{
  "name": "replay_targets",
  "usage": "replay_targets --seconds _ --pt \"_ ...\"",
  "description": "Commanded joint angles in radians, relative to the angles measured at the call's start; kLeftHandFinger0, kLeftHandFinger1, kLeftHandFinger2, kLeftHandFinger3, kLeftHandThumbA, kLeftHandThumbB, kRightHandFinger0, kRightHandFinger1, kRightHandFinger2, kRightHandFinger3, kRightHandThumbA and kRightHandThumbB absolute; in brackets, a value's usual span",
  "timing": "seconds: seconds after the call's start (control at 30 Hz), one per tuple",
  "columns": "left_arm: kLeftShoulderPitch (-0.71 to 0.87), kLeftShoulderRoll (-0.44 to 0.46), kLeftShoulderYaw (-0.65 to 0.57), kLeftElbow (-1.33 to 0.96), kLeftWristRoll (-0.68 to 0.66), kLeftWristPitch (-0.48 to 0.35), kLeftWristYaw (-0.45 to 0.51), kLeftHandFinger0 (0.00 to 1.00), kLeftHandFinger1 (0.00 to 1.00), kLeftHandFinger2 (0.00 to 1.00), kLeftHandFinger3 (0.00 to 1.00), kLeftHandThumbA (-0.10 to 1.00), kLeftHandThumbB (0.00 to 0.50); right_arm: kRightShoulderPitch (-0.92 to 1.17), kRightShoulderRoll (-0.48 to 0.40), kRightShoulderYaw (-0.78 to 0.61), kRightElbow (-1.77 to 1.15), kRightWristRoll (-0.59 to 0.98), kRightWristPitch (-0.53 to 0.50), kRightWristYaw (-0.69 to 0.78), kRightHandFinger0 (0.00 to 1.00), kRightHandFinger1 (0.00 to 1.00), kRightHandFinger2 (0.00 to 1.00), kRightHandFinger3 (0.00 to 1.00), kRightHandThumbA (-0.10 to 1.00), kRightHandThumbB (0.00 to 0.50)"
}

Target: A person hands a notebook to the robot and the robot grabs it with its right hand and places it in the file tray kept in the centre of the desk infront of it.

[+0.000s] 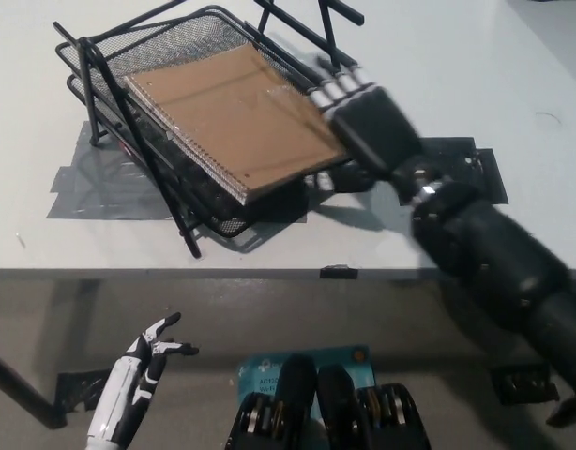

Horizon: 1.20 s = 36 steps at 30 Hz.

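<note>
A brown spiral-bound notebook (236, 117) lies flat on the top tier of the black mesh file tray (171, 42), its near corner jutting past the tray's front rim. My black right hand (368, 122) hovers just beyond the notebook's right edge, fingers stretched out and apart, a little blurred. It holds nothing. Whether its thumb still touches the notebook's underside is unclear. My white left hand (143, 370) rests open at the lower left, below the desk edge.
The tray stands on strips of grey tape (82, 192) on the white desk (457, 56). A black taped square (480, 169) lies under my right forearm. The desk's front edge runs across the middle of the picture.
</note>
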Motion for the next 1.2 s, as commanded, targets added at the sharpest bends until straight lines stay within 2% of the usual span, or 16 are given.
replay_targets --seconds 0.0,0.13,0.2,0.23,0.33,0.4,0.43,0.53,0.57,0.6,0.63,0.67,0.7,0.87,0.9,1.17 --pt "-0.052 0.046 0.023 -0.050 -0.013 -0.003 -0.015 0.89 0.75 0.66 0.89 0.95 0.350 -0.159 -0.933 -0.300 -1.411 1.456 0.616 0.868 1.00 1.00 1.00 1.00 0.94 0.500" --pt "-0.050 0.041 0.027 -0.064 -0.038 0.024 -0.021 0.89 0.77 0.69 0.91 0.96 0.387 -0.013 -1.181 -0.375 -1.555 1.567 0.488 0.598 1.00 1.00 1.00 1.00 0.98 0.500" --pt "-0.052 0.036 0.031 -0.068 -0.038 0.043 -0.017 0.86 0.78 0.74 0.95 0.97 0.415 0.208 -1.443 -0.253 -1.657 1.599 0.120 0.213 1.00 1.00 1.00 1.00 0.94 0.500" --pt "-0.052 0.036 0.031 -0.068 -0.038 0.043 -0.017 0.86 0.78 0.74 0.95 0.97 0.415 0.208 -1.443 -0.253 -1.657 1.599 0.120 0.213 1.00 1.00 1.00 1.00 0.94 0.500" --pt "-0.059 0.036 0.035 -0.067 -0.043 0.040 -0.014 0.82 0.80 0.79 0.99 0.97 0.404 0.455 -1.524 -0.111 -1.670 1.298 -0.240 -0.136 1.00 1.00 1.00 1.00 0.89 0.500" --pt "-0.063 0.035 0.034 -0.064 -0.044 0.035 -0.015 0.80 0.80 0.80 1.00 0.97 0.395 0.730 -1.399 -0.275 -1.670 1.119 -0.293 -0.221 1.00 1.00 1.00 1.00 0.93 0.500" --pt "-0.064 0.036 0.033 -0.055 -0.045 0.027 -0.015 0.79 0.79 0.81 1.00 0.97 0.395 1.004 -1.209 -0.523 -1.670 1.047 -0.293 -0.161 1.00 1.00 1.00 1.00 0.88 0.500" --pt "-0.064 0.037 0.035 -0.057 -0.044 0.027 -0.013 0.78 0.79 0.80 1.00 0.97 0.391 1.189 -1.101 -0.665 -1.670 0.992 -0.293 -0.087 1.00 1.00 1.00 1.00 1.00 0.457" --pt "-0.065 0.037 0.036 -0.057 -0.045 0.022 -0.012 0.78 0.79 0.79 1.00 0.96 0.384 1.249 -1.031 -0.736 -1.670 0.956 -0.272 -0.061 1.00 1.00 1.00 1.00 1.00 0.369" --pt "-0.064 0.037 0.038 -0.059 -0.050 0.017 -0.011 0.79 0.79 0.80 1.00 0.96 0.376 1.272 -1.008 -0.737 -1.670 0.949 -0.268 -0.064 1.00 1.00 1.00 1.00 1.00 0.379" --pt "-0.064 0.036 0.038 -0.060 -0.053 0.015 -0.012 0.79 0.79 0.80 1.00 0.96 0.376 1.259 -1.032 -0.698 -1.670 0.965 -0.278 -0.077 1.00 1.00 1.00 1.00 1.00 0.379" --pt "-0.059 0.031 0.036 -0.063 -0.057 0.021 -0.012 0.82 0.82 0.82 1.00 0.97 0.386 1.089 -1.039 -0.460 -1.670 1.046 -0.293 -0.115 1.00 1.00 1.00 1.00 1.00 0.495" --pt "-0.057 0.028 0.036 -0.063 -0.058 0.022 -0.011 0.82 0.82 0.82 1.00 0.97 0.386 1.035 -1.009 -0.397 -1.670 1.066 -0.293 -0.112 1.00 1.00 1.00 1.00 1.00 0.499" --pt "-0.024 0.013 0.029 -0.063 -0.046 0.017 -0.003 0.86 0.88 0.89 1.00 1.00 0.395 1.001 -0.447 -0.108 -1.670 0.921 -0.083 0.003 1.00 1.00 1.00 1.00 1.00 0.500" --pt "-0.021 0.013 0.029 -0.064 -0.044 0.016 -0.002 0.86 0.88 0.89 1.00 1.00 0.395 1.003 -0.415 -0.092 -1.670 0.924 -0.071 0.007 1.00 1.00 1.00 1.00 1.00 0.500" --pt "0.049 0.009 0.023 -0.066 -0.059 -0.001 -0.008 0.89 0.92 0.96 1.00 1.00 0.401 1.092 -0.186 -0.062 -1.169 1.140 -0.190 0.155 1.00 1.00 1.00 1.00 1.00 0.369"
